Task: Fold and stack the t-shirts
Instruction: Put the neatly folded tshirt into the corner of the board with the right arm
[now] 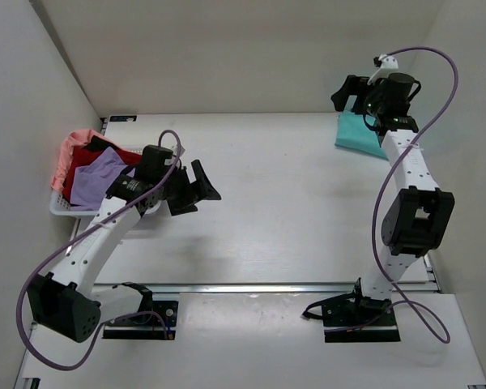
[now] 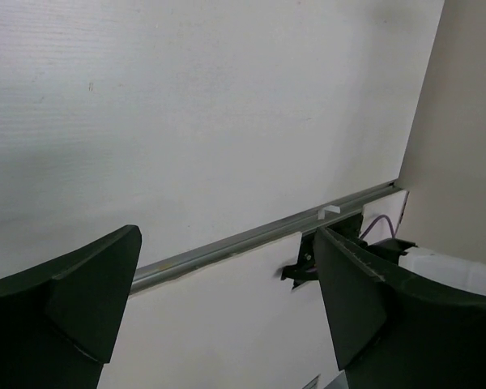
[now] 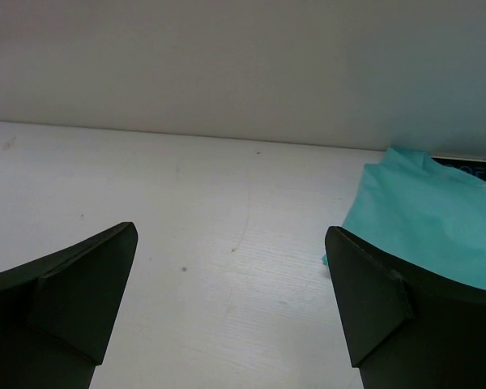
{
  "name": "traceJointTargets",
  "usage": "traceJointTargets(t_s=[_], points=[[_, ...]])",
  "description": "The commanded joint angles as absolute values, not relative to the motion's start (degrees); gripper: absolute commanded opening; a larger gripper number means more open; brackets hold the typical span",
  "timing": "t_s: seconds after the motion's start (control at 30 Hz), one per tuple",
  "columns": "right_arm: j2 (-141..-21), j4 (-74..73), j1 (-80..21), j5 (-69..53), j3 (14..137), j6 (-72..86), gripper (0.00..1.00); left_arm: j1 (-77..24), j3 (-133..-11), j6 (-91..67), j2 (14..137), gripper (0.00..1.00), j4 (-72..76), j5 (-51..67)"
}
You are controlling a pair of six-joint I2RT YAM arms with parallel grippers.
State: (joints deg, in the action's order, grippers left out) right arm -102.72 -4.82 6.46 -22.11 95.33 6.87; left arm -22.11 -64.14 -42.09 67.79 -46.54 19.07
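A folded teal t-shirt (image 1: 356, 134) lies at the far right of the table, and its edge shows at the right of the right wrist view (image 3: 429, 219). My right gripper (image 1: 350, 95) hovers open just beyond and to the left of it, nothing between its fingers (image 3: 231, 267). Three more t-shirts sit bundled in the white mesh basket (image 1: 62, 208) at the left: lavender (image 1: 97, 180) on top, dark red (image 1: 87, 158) under it, salmon pink (image 1: 70, 148) at the back. My left gripper (image 1: 198, 190) stands open and empty to the right of the basket, over bare table (image 2: 227, 267).
A metal rail (image 1: 259, 286) crosses the table's near side, also seen in the left wrist view (image 2: 251, 241). Walls close in at the back and both sides. The right arm's base (image 2: 304, 271) and purple cable sit on the near side of the rail.
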Motion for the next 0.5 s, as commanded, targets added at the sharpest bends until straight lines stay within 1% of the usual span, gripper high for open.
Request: traceJointTargets(t_s=[0.0, 0.07, 0.17, 0.23, 0.33, 0.4, 0.47], points=[[-98.45, -6.75, 3.70, -20.75, 94.66, 6.50, 0.99, -22.06, -67.67, -38.24, 68.81, 0.99, -48.42, 20.39], [-97.04, -8.95, 1.94, -19.34, 93.09, 3.53, 0.99, -21.36, -68.46, -37.44, 70.22, 0.99, -50.18, 22.05], [-94.75, -9.67, 1.31, -19.33, 89.22, 3.08, 0.99, -21.80, -68.82, -37.61, 71.54, 0.99, -53.34, 23.02], [-92.04, -9.23, 1.67, -19.60, 86.32, 3.77, 0.99, -21.45, -67.76, -38.32, 70.85, 0.98, -51.96, 24.25], [-88.17, -8.01, 2.20, -18.29, 81.48, 3.78, 0.99, -21.18, -68.20, -39.45, 68.48, 0.99, -48.43, 23.64], [-85.97, -8.87, 2.29, -17.67, 77.89, 3.60, 0.99, -20.92, -70.21, -38.41, 68.82, 0.98, -49.73, 23.99], [-83.42, -8.00, 3.07, -17.32, 74.98, 4.04, 0.99, -22.31, -73.12, -35.78, 70.66, 0.99, -51.67, 20.84]])
